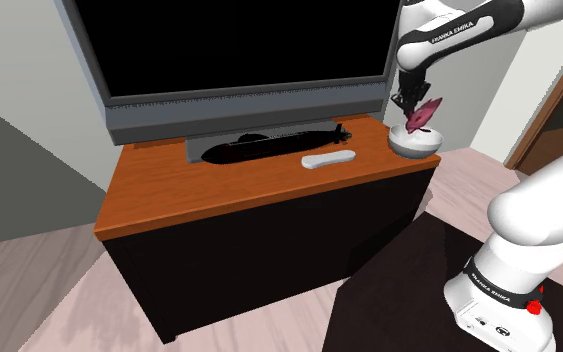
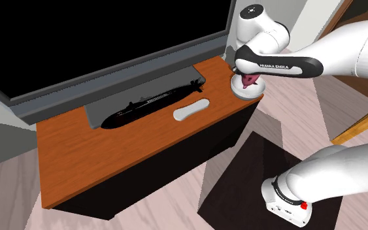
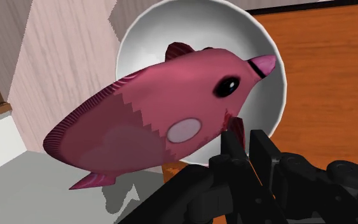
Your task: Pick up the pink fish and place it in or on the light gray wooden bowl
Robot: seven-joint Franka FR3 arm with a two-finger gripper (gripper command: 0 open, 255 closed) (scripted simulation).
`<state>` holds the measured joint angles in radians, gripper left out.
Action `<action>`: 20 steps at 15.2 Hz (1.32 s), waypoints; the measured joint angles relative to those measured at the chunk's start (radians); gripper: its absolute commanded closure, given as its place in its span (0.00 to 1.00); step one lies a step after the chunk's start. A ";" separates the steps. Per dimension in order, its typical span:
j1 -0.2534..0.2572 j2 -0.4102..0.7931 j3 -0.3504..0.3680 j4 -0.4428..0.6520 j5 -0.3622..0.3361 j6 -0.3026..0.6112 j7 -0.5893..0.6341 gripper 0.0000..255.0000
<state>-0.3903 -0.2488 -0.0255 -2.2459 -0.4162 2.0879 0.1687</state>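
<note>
Pink fish (image 3: 165,108) clamped in hand (image 1: 411,104), over white bowl (image 1: 414,149) at cabinet (image 1: 199,190) corner; remote (image 1: 329,158), black sub (image 1: 269,148) well apart.

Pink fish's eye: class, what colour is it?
Black with a white glint; the pink fish shows best in the wrist view.

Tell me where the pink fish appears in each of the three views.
Shoulder view: pink fish upper right, just above the white bowl.
Second exterior view: pink fish upper right, under the forearm, over the bowl.
Wrist view: pink fish spread across the bowl's opening.
Shared landmark: the white bowl at the cabinet's end.
</note>
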 measured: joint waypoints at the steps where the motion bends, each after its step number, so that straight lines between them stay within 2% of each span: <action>1: -0.001 0.003 -0.001 -0.010 -0.003 0.013 0.004 1.00; 9: -0.003 0.017 -0.002 -0.034 -0.012 0.049 0.020 1.00; 10: -0.003 0.017 -0.002 -0.034 -0.012 0.049 0.020 0.00; 16: -0.003 0.017 -0.001 -0.033 -0.012 0.049 0.020 0.00; 20: 0.011 -0.017 0.015 0.027 0.011 -0.047 0.003 0.00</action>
<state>-0.3794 -0.2657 -0.0109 -2.2184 -0.4048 2.0409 0.1716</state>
